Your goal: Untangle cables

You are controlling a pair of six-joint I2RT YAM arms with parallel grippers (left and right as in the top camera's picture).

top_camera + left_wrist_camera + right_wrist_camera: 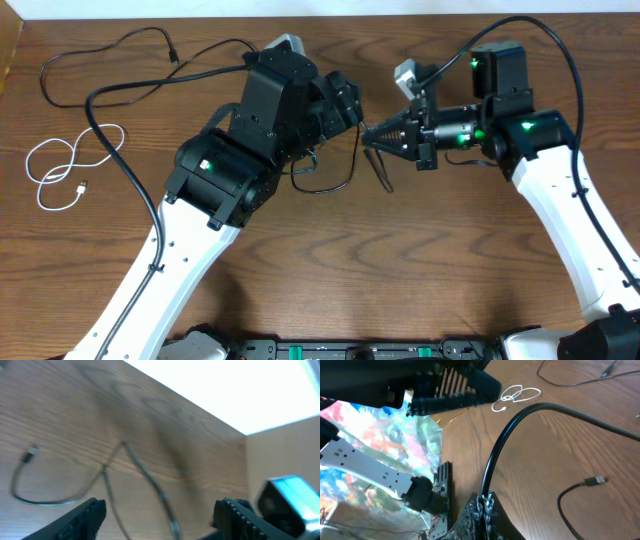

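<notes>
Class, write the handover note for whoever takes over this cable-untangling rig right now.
Left gripper: open, empty.
Right gripper: shut on a black cable, between the arms.
White cable: alone, on the left.
Other black cable: apart, far left corner.
Done: white and one black look separated.
To do: lay the held cable down by itself; whether it is fully free I cannot tell.

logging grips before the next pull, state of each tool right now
left tool: open
right tool: closed on a black cable
</notes>
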